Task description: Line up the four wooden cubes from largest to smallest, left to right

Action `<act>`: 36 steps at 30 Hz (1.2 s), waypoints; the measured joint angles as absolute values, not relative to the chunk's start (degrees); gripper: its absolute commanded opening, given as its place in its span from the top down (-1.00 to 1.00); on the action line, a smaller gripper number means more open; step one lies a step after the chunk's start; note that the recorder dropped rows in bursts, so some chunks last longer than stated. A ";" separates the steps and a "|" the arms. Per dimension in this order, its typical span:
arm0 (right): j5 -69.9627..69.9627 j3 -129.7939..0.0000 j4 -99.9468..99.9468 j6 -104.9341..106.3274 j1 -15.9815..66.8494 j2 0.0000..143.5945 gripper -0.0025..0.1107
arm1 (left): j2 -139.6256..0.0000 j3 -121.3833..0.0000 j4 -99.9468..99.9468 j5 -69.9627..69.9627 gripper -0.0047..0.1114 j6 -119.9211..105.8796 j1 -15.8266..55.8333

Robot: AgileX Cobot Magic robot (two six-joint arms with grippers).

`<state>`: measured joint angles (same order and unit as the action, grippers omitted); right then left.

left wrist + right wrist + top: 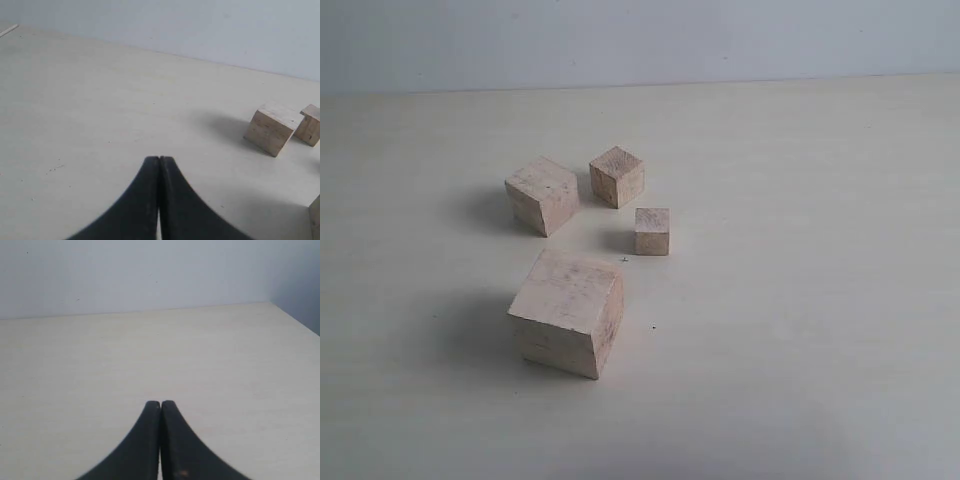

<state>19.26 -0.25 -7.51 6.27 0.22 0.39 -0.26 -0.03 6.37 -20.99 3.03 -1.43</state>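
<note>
— On the tabletop (pixel 800 300), four wooden cubes (pixel 617 176) lay loosely clustered, the largest cube (pixel 567 312) in front.
— Left tool (pixel 159 159) and right tool (pixel 160 402) were closed, empty; the left would need opening wide, gripping flat faces.

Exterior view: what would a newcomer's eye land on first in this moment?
Pale wood clustered on the light table: the largest cube nearest the camera, the second-largest cube back left, the third cube beside it, the smallest cube rightmost. The left gripper and right gripper are both shut on nothing.
</note>
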 measured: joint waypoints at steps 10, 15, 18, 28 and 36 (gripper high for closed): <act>19.26 -0.25 -7.51 6.27 0.22 0.39 0.96 | -0.26 -0.03 6.37 -20.99 0.92 3.03 -1.43; 14.22 -0.25 -7.51 6.27 0.22 0.39 0.96 | -0.26 -0.03 6.37 -20.99 0.92 3.03 -1.43; 3.83 -0.25 -7.64 6.27 0.22 0.39 0.96 | -0.26 -0.03 6.37 -20.99 0.92 3.03 -1.43; -19.20 -0.25 -7.97 6.13 0.22 0.35 0.96 | -0.26 -0.03 6.37 -20.99 0.92 3.03 -1.43; -27.91 -3.27 -7.26 -6.68 0.22 0.26 0.96 | -0.26 -0.03 6.37 -20.99 0.92 3.03 -1.43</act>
